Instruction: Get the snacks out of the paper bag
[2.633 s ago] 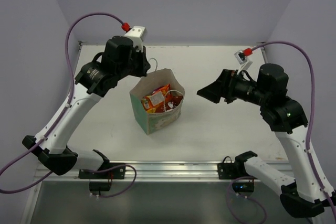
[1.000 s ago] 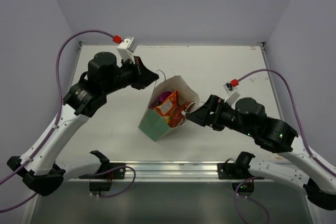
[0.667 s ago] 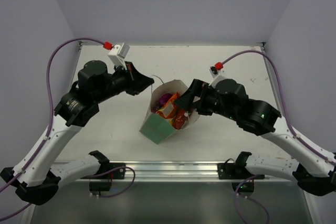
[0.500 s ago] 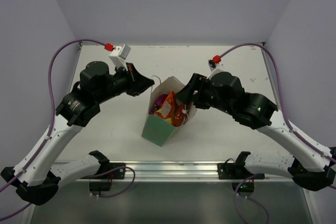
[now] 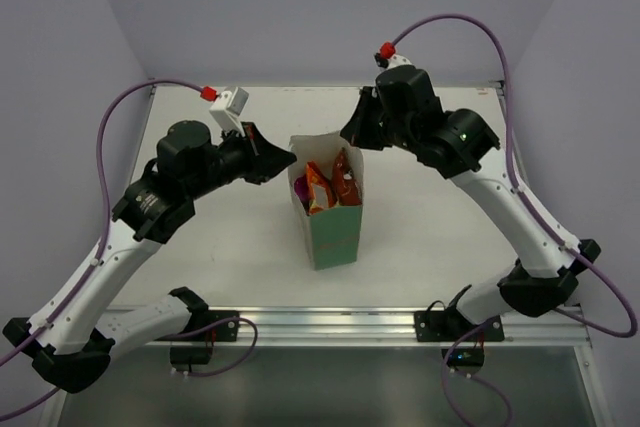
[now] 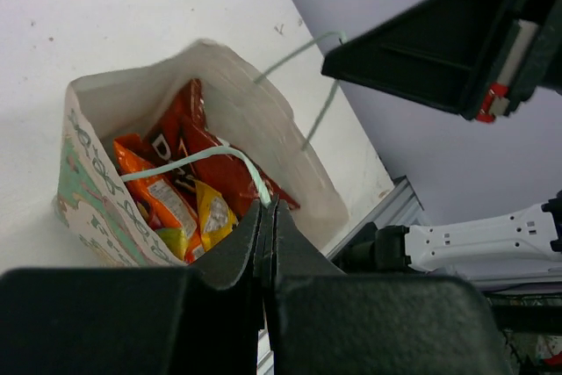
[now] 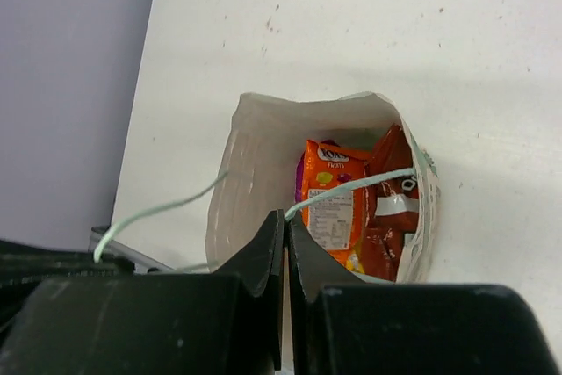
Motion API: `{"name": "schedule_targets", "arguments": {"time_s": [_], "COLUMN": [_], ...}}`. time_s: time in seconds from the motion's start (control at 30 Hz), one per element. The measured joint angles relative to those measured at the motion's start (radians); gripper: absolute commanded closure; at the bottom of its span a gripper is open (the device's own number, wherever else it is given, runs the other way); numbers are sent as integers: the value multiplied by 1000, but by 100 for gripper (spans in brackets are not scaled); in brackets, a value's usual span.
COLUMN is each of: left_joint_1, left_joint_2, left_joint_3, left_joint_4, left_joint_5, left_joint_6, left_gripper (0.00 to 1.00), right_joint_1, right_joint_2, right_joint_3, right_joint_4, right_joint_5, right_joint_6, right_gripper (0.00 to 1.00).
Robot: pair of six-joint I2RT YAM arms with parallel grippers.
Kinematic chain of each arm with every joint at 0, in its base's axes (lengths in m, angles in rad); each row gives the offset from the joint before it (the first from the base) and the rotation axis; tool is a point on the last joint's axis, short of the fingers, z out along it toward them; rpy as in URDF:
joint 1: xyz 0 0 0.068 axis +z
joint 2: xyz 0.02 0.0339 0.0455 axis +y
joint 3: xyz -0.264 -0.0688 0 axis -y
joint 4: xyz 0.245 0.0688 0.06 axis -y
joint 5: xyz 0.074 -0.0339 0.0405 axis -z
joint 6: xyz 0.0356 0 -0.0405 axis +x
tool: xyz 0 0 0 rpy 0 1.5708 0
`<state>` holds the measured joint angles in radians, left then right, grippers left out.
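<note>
1. One paper bag (image 5: 332,232) is upright over the middle of the white table (image 5: 450,237), its mint side toward the arms and its mouth open.
2. Several snacks (image 5: 326,185) fill it: red, orange, yellow and purple foil packets.
3. Left gripper (image 6: 266,210) is clenched on a string handle (image 6: 193,157).
4. Right gripper (image 7: 285,221) pinches the second string handle (image 7: 351,186).

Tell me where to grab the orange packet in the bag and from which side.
Pinch the upper edge of the orange packet from straight above, through the open mouth of the paper bag. It stands on end beside the red packet, and the bag walls block any sideways approach. The left gripper and right gripper each look shut on a string handle, so one must release first.
</note>
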<state>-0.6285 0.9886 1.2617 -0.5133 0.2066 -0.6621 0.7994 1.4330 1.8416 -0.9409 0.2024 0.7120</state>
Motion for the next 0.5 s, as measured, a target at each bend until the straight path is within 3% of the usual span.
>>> {"name": "schedule_targets", "arguments": {"time_s": [0.23,0.33,0.37,0.43,0.5], "left_joint_1": [0,0,0,0,0], "left_joint_2": [1,0,0,-2,-6], "left_joint_3": [-22,-48,-55,-77,-98], "left_joint_4": [59,91,97,121,154], "left_joint_5": [35,54,58,69,79], "left_joint_6": [-44,-64,-68,-82,-95], "left_gripper": [100,100,100,100,100], "right_joint_1": [-83,-88,-88,-88,-88], "right_joint_2": [223,269,269,250,221], "right_joint_3": [289,320,305,241,169], "right_joint_4": [-82,-95,-96,-77,-74], "right_joint_5": [-117,-143,-148,-154,-150], "right_joint_6": [-124,-155,-162,-172,-178], "right_gripper": [97,84,72,65,47]}}
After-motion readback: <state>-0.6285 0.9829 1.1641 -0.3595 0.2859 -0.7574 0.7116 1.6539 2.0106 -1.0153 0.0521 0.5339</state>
